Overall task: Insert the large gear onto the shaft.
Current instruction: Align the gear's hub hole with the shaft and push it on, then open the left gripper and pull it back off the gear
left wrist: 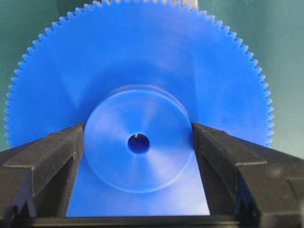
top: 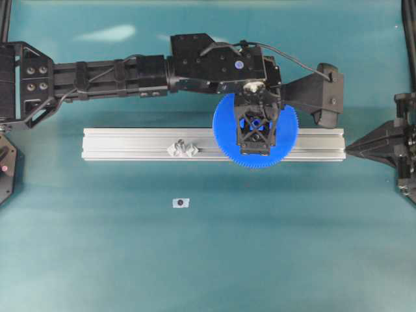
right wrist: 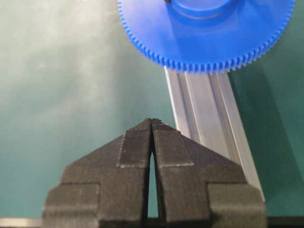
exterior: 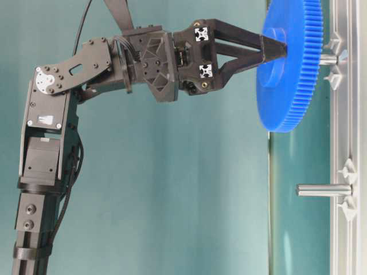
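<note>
Bright-blue large gear [left wrist: 137, 95], fine-toothed, raised round hub, small centre hole.

The overhead view looks straight down on the counter [top: 130, 260], left gripper [top: 255, 130] near centre. The table-level view sights sideways along the counter, turned so the rail [exterior: 344, 229] runs vertically beyond that gripper. The left wrist camera sits close behind its gripper, facing the large gear [left wrist: 142, 61]. The right wrist camera looks past its own gripper [right wrist: 152, 124] at the same gear and rail, farther off.
</note>
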